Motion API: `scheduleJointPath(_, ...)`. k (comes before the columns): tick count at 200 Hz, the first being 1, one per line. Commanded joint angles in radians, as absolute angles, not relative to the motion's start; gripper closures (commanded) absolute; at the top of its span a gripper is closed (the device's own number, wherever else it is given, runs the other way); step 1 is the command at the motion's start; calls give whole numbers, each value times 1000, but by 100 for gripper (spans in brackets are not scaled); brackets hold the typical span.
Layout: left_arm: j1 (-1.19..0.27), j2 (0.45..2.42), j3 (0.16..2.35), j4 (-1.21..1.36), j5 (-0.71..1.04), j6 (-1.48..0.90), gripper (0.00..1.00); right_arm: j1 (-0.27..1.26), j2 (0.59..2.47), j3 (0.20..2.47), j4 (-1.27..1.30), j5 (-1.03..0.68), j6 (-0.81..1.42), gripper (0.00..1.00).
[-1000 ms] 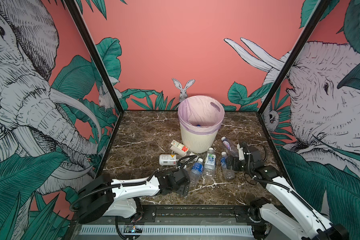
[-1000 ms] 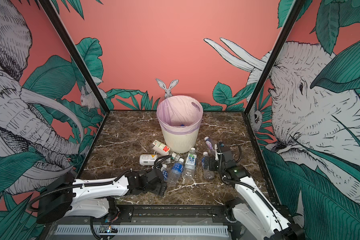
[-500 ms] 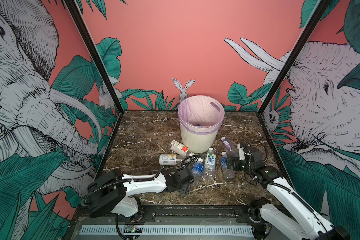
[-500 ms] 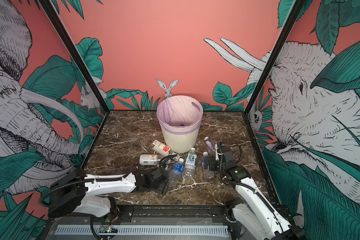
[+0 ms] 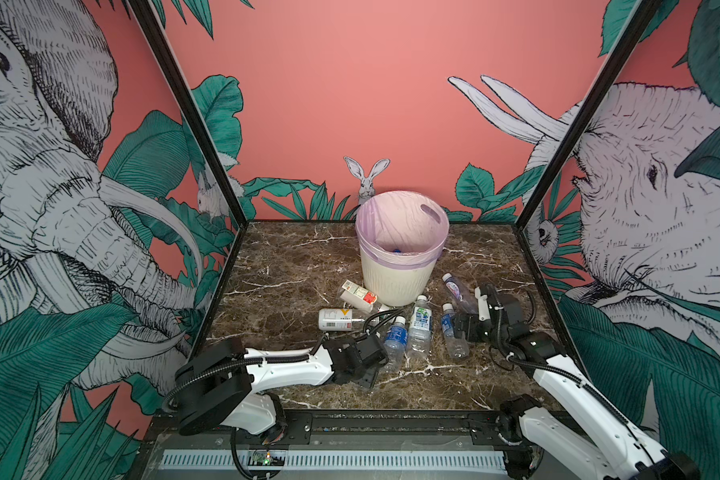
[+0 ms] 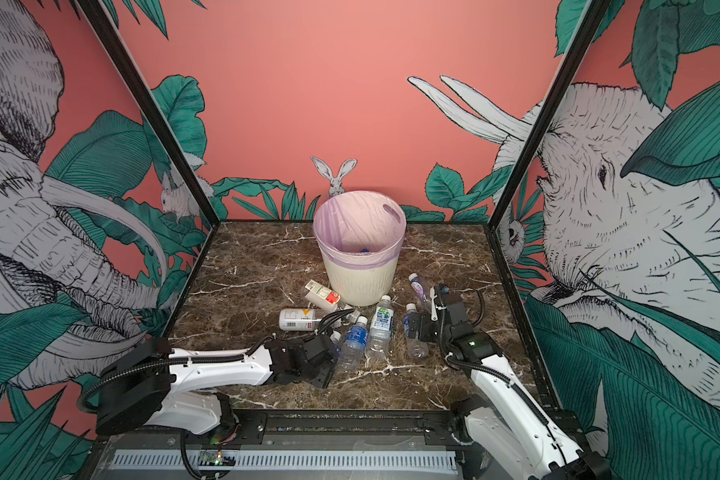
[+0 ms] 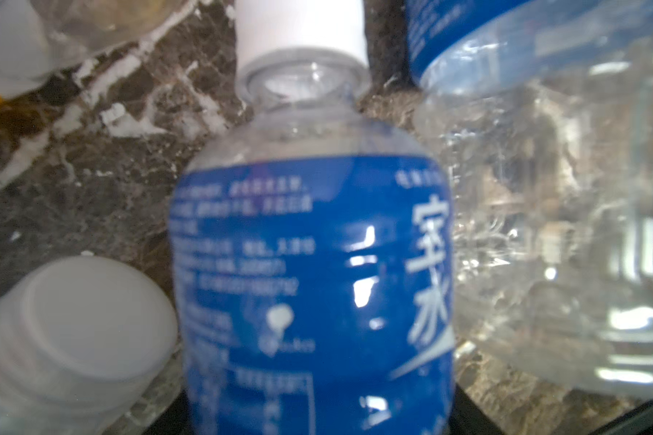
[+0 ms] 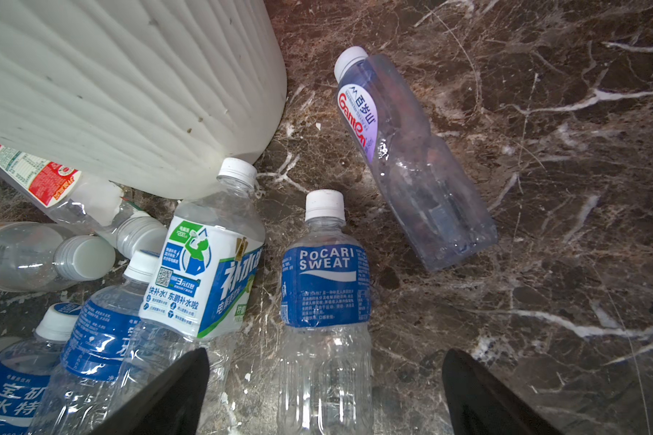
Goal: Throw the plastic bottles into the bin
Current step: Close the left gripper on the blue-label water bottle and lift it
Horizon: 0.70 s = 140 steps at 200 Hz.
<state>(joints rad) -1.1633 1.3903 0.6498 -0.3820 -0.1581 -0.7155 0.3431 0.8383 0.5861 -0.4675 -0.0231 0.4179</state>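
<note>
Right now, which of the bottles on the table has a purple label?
The Ganten bottle, lying on its side just right of the bin in both top views. The others carry blue, green-white, red-white or white labels.

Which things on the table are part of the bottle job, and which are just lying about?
Part of the job:
bin; Pocari Sweat bottle; green-and-white bottle; blue-label bottle; second blue-label bottle; purple-label bottle; red-and-white bottle; yellow-marked bottle.

Just lying about:
nothing loose. Only the marble tabletop and painted walls remain.
</note>
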Motion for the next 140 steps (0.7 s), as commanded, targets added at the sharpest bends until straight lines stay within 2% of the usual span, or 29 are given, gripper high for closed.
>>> scheduleJointPath(1, -1160, 1350, 675, -429, -194, -714, 37, 339, 828, 581, -451, -18, 417, 1)
scheduleJointPath(50, -1159, 1275, 661, -425, -221, -715, 43, 339, 815, 580, -456, -21, 417, 1)
scheduleJointPath(140, -1159, 1134, 643, -408, -243, -671, 44, 339, 816, 584, -456, -25, 418, 1)
